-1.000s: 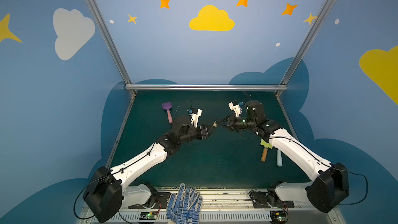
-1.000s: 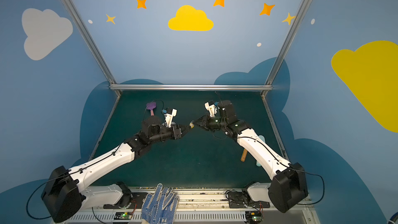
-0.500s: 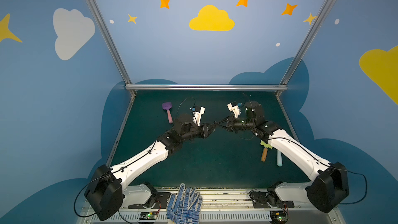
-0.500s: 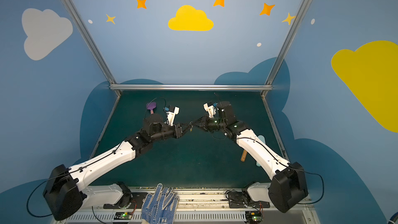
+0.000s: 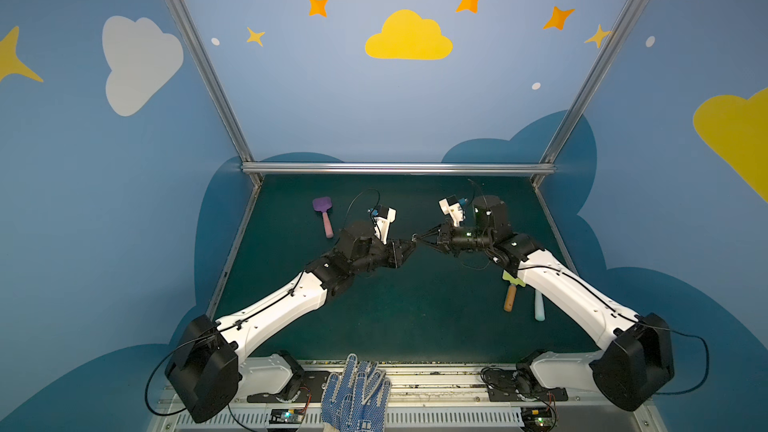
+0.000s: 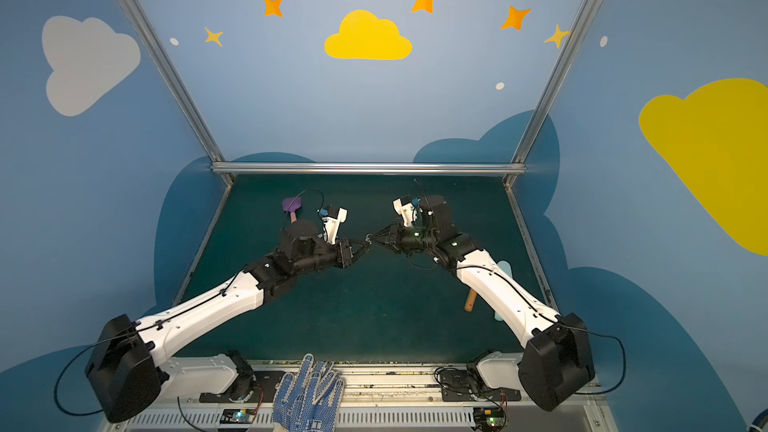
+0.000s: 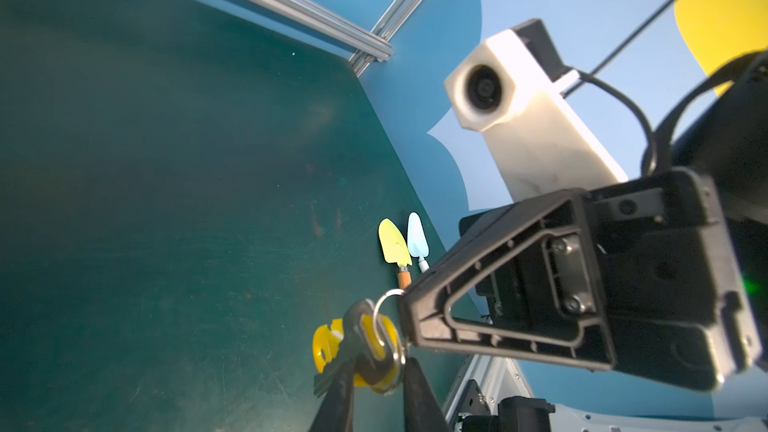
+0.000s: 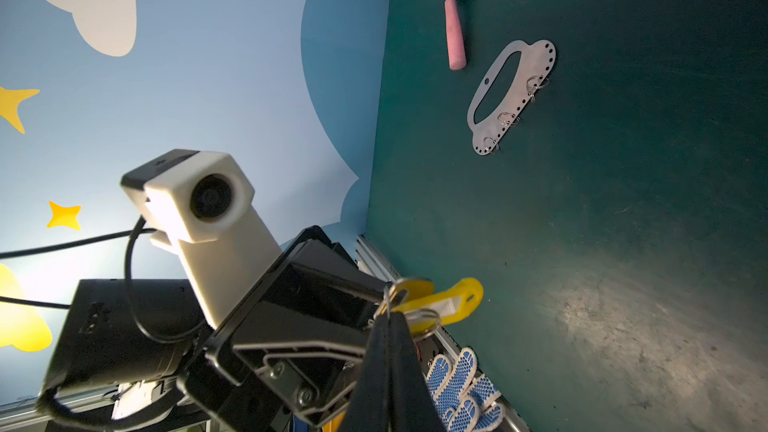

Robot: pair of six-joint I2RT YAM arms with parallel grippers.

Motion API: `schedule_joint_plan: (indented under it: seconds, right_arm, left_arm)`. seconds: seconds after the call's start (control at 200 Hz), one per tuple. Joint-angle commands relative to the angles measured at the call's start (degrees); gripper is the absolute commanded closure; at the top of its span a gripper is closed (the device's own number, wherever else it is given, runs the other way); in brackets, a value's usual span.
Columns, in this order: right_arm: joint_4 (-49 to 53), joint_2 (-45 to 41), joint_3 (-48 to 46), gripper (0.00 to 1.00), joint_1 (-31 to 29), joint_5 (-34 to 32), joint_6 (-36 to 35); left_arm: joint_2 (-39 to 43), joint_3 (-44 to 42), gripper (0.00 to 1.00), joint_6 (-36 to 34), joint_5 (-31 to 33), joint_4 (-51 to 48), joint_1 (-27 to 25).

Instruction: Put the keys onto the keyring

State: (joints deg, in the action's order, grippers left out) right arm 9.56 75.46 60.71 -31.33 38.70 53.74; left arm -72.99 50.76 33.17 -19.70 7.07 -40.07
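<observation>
Basically both are at the keys [image 7: 362, 340]: right gripper [image 5: 417, 238] pinched shut from 3 o'clock, left gripper [image 5: 409, 244] open around them from 9, likely regripping for threading.

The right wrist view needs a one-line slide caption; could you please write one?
The right pincer pinches the keys by their ring while the keyring lies flat on the green mat.

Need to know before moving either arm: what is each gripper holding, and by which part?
Right gripper pinches the keys by their split ring. Left gripper flanks the blades and tag; grip unclear.
</observation>
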Motion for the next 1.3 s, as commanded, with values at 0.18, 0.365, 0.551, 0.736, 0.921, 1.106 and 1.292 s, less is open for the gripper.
schedule_joint_plan:
  seconds: [0.18,0.365,0.551,0.736,0.921,1.106,1.292]
  right_arm:
    - [-0.9,-1.6,-0.7,1.00,-0.2,0.6,0.1]
    - [-0.6,-1.3,-1.3,1.00,-0.2,0.7,0.2]
    - [-1.5,-1.2,-2.1,1.00,-0.2,1.3,1.1]
    - [-2.8,-1.1,-2.2,1.00,-0.2,2.1,1.8]
    - [-3.5,-1.1,-2.3,1.00,-0.1,2.3,2.3]
    - [-5.6,-1.1,-3.2,1.00,0.0,2.7,3.6]
    - [-5.4,-1.3,-3.4,1.00,0.3,2.4,3.6]
  left_arm:
    - [0.8,2.0,0.87,-1.9,3.8,-2.9,-0.1]
    - [1.6,2.8,0.94,-2.7,3.4,-4.1,-0.1]
    - [2.1,3.1,0.85,-3.5,3.5,-4.8,-0.1]
    - [0.8,3.6,0.78,-3.6,2.0,-4.1,-0.1]
    - [0.5,3.8,0.80,-3.5,1.1,-3.6,-0.1]
    - [0.0,3.1,0.81,-1.9,-1.6,-1.8,-0.2]
    - [0.3,2.5,0.84,-1.5,-1.6,-1.6,-0.3]
